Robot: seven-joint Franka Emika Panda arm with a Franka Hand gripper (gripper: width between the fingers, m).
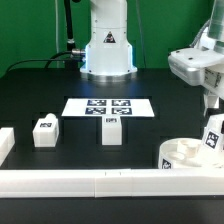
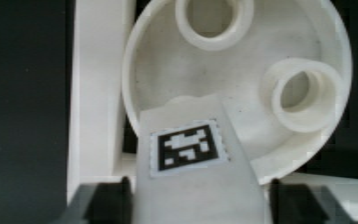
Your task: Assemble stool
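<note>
You see the gripper [image 2: 202,208], near on the exterior view's right, closing on a tagged leg [image 2: 194,150] tilted over the seat [image 1: 185,155], likely to line it up with a hole [image 2: 306,92].

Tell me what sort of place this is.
Likely a robotics lab bench: a robot arm's base at a black table, a marker board, and a tagged white stool leg.
</note>
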